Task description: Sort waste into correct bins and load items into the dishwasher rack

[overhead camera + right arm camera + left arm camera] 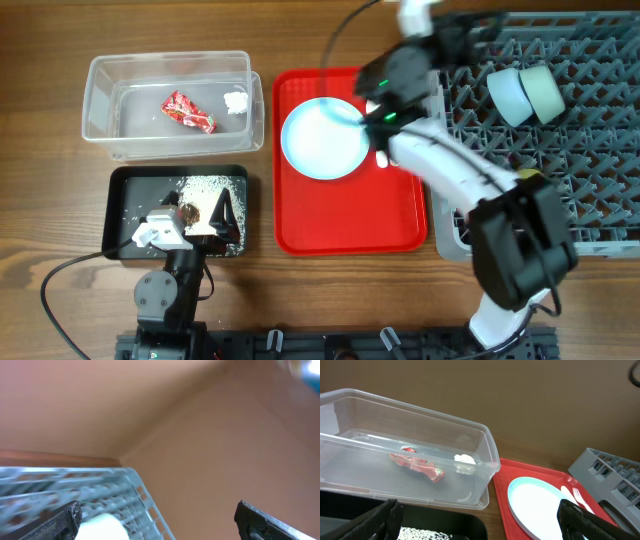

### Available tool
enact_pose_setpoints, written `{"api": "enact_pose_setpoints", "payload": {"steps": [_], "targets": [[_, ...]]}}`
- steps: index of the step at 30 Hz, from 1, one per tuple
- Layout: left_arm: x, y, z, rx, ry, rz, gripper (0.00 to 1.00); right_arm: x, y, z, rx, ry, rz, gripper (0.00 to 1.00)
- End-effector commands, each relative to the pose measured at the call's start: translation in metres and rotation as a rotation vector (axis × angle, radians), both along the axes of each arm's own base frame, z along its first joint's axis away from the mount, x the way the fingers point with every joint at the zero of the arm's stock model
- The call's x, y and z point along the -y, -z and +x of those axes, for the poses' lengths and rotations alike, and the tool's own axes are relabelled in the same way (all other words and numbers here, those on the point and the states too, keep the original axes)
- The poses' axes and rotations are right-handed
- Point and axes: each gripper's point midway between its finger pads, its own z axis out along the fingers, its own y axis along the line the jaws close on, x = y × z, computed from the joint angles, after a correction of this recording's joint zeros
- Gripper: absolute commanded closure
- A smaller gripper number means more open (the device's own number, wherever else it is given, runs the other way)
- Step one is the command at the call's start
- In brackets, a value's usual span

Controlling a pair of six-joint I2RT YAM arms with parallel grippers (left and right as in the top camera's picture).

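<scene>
The clear tub (170,100) holds the red snack wrapper (188,111) and the white tissue wad (236,102); both also show in the left wrist view, wrapper (417,465) and tissue (465,460). The black tray (125,215) holds rice (205,185) and brown scraps. My left gripper (205,215) (480,527) is open and empty above it. The pale blue plate (322,138) (540,510) lies on the red serving tray, with a white fork (577,496) beside it. The grey rack (590,160) holds the pale blue saucer (508,95) and green bowl (545,90). My right gripper (468,35) (160,520) is open and empty over the rack's far left corner.
The red serving tray (345,225) lies between the bins and the rack. My right arm (450,165) crosses the tray's right edge and the rack's left side. The right wrist view is blurred and shows the rack (60,490) and a brown wall.
</scene>
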Motion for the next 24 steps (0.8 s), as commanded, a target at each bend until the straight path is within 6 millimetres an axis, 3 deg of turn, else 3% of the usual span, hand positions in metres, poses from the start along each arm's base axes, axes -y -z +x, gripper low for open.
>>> {"api": "enact_pose_setpoints", "payload": {"steps": [1,6,9,13,20,24], "targets": [[-0.001,0.0,0.0,0.001,0.001,0.013,0.0,-0.056,-0.01,-0.023,-0.053,-0.109,-0.032,0.0],[-0.001,0.0,0.0,0.001,0.001,0.013,0.0,-0.111,-0.034,-0.07,-0.013,-0.259,0.005,0.0],[-0.001,0.0,0.0,0.001,0.001,0.013,0.0,-0.136,-0.056,-0.111,0.043,-0.376,0.057,0.0],[-0.001,0.0,0.0,0.001,0.001,0.013,0.0,-0.161,-0.072,-0.144,0.106,-0.493,0.142,0.0],[-0.001,0.0,0.0,0.001,0.001,0.013,0.0,-0.168,-0.077,-0.155,0.015,-0.522,0.027,0.0],[-0.001,0.0,0.0,0.001,0.001,0.013,0.0,-0.159,-0.103,-0.175,0.031,-0.566,0.048,0.0]]}}
